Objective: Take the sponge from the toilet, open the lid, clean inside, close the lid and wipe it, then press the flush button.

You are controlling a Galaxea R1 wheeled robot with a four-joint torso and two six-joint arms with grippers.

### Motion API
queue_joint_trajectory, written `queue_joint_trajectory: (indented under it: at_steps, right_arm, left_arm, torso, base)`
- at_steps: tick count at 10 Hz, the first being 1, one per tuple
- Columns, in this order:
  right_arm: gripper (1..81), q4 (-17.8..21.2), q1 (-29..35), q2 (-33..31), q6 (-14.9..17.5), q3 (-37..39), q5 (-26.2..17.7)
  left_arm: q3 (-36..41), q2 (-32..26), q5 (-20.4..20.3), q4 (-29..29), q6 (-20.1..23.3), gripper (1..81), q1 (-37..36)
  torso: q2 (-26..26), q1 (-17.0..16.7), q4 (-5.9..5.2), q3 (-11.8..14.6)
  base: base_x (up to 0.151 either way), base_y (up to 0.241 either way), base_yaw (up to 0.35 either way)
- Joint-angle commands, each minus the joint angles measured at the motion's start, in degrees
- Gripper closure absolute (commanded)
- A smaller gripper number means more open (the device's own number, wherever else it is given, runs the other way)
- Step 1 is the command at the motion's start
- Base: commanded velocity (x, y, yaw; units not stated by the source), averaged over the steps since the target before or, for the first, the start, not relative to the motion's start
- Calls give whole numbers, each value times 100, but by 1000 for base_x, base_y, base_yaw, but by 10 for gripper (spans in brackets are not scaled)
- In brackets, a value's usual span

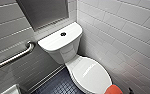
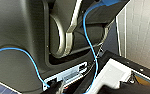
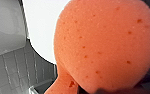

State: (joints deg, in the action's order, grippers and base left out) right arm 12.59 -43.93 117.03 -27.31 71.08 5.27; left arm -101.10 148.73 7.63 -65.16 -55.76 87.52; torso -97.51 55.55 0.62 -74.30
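**Right gripper (image 1: pixel 130 91) on the sponge (image 3: pixel 103 45) at the front of the lid (image 1: pixel 91 72)**

Grip. In the right wrist view the pad bulges large and close, with a pinched neck at its base. I judge it clamped in the gripper, not lying loose.

Position. In the head view the sponge sits at the front end of the lid. Whether it touches the lid or hangs just above cannot be confirmed.

Surroundings. The lid lies flat and shut on the toilet (image 1: pixel 66 53). The flush button (image 1: pixel 63 34) shows dark and round on the tank top, well apart from the sponge. A tiled wall (image 1: pixel 131 37) stands close on your right, and a grab bar (image 1: pixel 13 58) runs along the wall on your left.

Judgement. The lid is not yet raised, so I take the step in hand to be working at its front edge.

Recommendations.
- Hold the clamp firm, because a soft pad compresses and can slide out.
- Approach the glossy lid slowly. It gives little friction, so aim under the front lip instead of pressing on top.
- Watch your right arm's clearance to the tiled wall.
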Motion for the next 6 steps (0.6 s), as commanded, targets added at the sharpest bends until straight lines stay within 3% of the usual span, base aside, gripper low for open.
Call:
queue_joint_trajectory:
  at_steps: [1, 6]
  right_arm:
    - [811, -46, 1232, 366, -11, 210, -1149]
    - [811, -117, 2479, 1915, -82, 1803, -2407]
  left_arm:
    - [134, -53, 212, -23, 12, 10, 165]
    - [116, -53, 212, -14, 12, 10, 130]
  torso:
    - [0, 0, 0, 0]
    - [0, 0, 0, 0]
  base:
    - [0, 0, 0]
    - [0, 0, 0]
